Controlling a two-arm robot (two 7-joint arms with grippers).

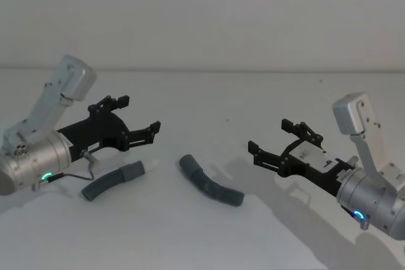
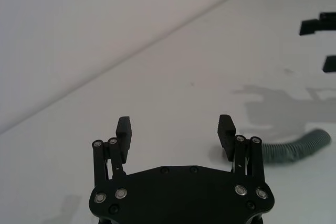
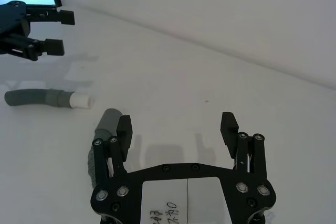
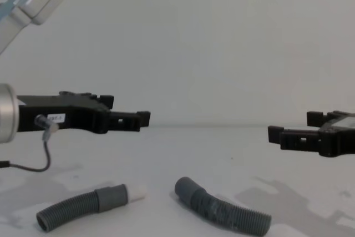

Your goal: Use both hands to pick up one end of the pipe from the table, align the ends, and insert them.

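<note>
On the white table (image 1: 202, 245), the lighter corrugated hose (image 1: 112, 181) is laid at about 8 o'clock from the middle of the head view, with its grey collar and white spigot (image 4: 137, 192) turned toward 2 o'clock. The darker corrugated hose (image 1: 212, 184) is laid at 3 o'clock of it, near but apart, and its socket cuff (image 1: 188, 163) is pointed toward 10 o'clock, at the spigot. The left end effector (image 1: 140, 114) is held clear above the table at 1 o'clock of the lighter hose, its fingers spread wide and nothing gripped. The right end effector (image 1: 269, 135) is held at 2 o'clock of the darker hose, likewise raised off the table, spread wide and empty. The two are aimed inward, toward each other.
</note>
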